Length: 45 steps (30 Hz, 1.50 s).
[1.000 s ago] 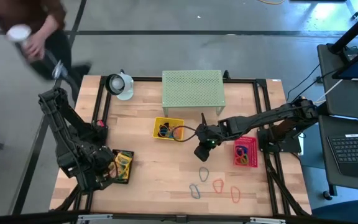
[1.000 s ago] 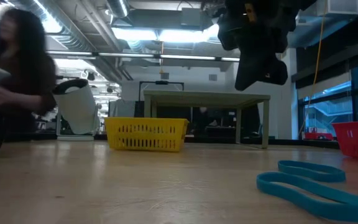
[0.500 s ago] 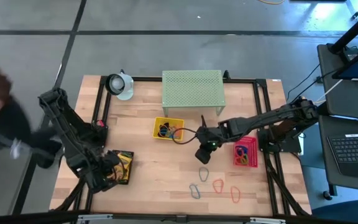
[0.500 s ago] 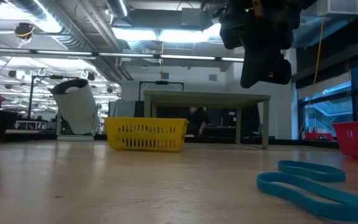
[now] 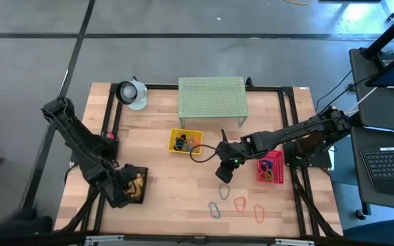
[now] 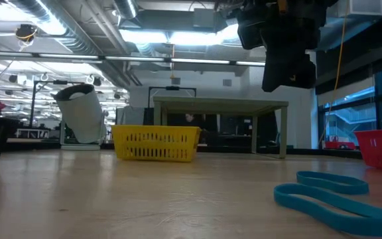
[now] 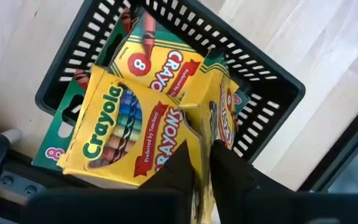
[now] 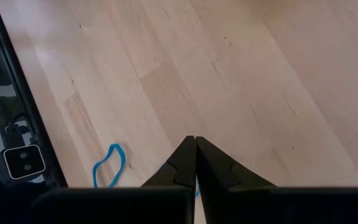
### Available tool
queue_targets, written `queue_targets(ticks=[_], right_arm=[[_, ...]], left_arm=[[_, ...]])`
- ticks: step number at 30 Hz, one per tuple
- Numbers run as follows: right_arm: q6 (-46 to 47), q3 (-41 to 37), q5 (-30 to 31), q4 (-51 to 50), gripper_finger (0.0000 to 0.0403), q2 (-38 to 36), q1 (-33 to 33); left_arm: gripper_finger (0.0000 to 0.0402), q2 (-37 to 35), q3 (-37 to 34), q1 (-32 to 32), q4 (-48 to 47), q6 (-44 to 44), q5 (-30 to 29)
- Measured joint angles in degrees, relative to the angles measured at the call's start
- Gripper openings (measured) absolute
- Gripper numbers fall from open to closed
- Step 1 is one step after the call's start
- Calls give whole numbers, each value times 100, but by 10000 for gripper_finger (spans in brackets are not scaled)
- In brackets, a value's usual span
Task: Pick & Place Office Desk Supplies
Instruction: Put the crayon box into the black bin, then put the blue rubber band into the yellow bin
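Several yellow-green crayon boxes [image 7: 129,130] lie in a black mesh tray [image 7: 260,74] at the table's near left, also seen from above [image 5: 139,183]. My left gripper [image 5: 123,189] reaches into the tray and is shut on one box [image 7: 219,99]. My right gripper [image 5: 224,172] hangs shut and empty above mid-table, high in the low view [image 6: 287,66]. Thin loops lie flat on the table nearer the front: two blue ones [image 5: 214,210], also seen in the low view [image 6: 330,196] and in the right wrist view [image 8: 107,165], an orange one [image 5: 240,203] and a red one [image 5: 258,213]. My left gripper pinches a narrow edge of one crayon box [image 7: 202,152] between its two fingers. The box stands tilted among the other boxes in the black tray. The fingers hide the rest of the contact.
A yellow tray [image 5: 185,141] holding loops sits mid-table, a pink tray [image 5: 270,167] to the right, a pale green mesh shelf [image 5: 212,99] at the back. A white-and-black object [image 5: 131,93] stands at the back left. Bare wood lies between the trays.
My left gripper has moved toward the table's right, over the black tray and the crayon boxes. My right gripper has drifted slightly toward the near edge, staying shut. A person at the far left has walked out of view.
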Motion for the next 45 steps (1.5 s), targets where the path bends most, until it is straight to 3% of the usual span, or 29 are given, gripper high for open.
queue_targets(ticks=[11, 23, 26, 29, 32, 36, 40, 45], right_arm=[[20, 0, 17, 2, 9, 2, 0], [20, 0, 116, 4, 9, 2, 0], [171, 0, 287, -22, 9, 2, 0], [366, 0, 578, -287, 9, -11, 102], [366, 0, 364, -704, 9, -24, 314], [440, 0, 142, -659, 11, 1, 871], [475, 0, 286, -624, 31, 232, 1220], [836, 0, 404, -422, 102, 650, 1373]], left_arm=[[127, -252, 0, 377, -198, 111, 128], [143, -1355, 2, 741, -889, -173, -535], [143, -1499, 4, 945, 190, 273, -1165], [142, -1225, 15, 1298, 2052, 1700, -1177], [135, -784, 64, 1675, 3246, 2437, -1114], [122, -374, 131, 1929, 4449, 3186, -1876], [109, -97, 131, 2062, 4824, 3825, -2143], [97, 85, 131, 2168, 4821, 3818, -2160]])
